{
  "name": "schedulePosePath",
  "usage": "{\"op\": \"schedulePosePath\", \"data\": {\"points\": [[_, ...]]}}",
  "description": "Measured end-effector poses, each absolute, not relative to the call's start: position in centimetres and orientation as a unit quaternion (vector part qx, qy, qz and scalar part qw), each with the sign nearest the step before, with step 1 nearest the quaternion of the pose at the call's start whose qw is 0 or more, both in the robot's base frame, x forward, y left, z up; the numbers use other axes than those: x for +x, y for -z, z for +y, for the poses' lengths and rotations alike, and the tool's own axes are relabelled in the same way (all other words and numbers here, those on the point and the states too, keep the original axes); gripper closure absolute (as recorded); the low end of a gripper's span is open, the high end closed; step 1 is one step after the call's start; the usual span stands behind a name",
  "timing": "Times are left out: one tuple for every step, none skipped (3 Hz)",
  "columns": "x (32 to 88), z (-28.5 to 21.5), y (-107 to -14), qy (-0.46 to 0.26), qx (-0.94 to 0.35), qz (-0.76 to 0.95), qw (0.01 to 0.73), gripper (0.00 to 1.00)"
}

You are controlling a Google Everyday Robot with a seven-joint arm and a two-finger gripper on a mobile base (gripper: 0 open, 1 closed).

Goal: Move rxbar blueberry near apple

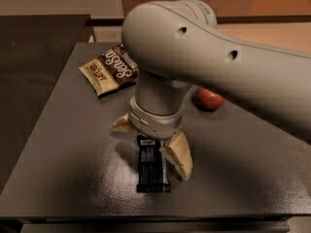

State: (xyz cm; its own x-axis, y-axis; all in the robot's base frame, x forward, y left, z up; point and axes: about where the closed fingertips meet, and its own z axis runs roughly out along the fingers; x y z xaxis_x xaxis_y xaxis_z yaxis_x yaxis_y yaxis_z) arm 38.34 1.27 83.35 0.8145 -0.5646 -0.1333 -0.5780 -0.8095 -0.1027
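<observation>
The rxbar blueberry (151,168) lies flat near the front of the dark table (68,169), long side pointing away from me, white label at its far end. My gripper (149,140) hangs over the bar's far end. It is open, with one cream finger (178,155) touching or just beside the bar's right edge and the other (121,125) off to the upper left. The red apple (210,100) sits to the right and further back, partly hidden by my arm.
A brown-and-cream snack bag (109,69) with white lettering lies at the back left of the table. My large grey arm (223,67) covers the upper right. A second dark surface (29,57) stands to the left.
</observation>
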Motion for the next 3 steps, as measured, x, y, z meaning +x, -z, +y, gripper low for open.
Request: {"op": "schedulePosePath", "data": {"points": [[38.3,1.2,-82.87,-0.045,-0.955,0.288,0.061,0.18],[38.28,1.2,-82.79,-0.043,-0.958,0.28,0.054,0.41],[38.44,1.32,-83.22,-0.04,-0.959,0.275,0.052,0.64]]}}
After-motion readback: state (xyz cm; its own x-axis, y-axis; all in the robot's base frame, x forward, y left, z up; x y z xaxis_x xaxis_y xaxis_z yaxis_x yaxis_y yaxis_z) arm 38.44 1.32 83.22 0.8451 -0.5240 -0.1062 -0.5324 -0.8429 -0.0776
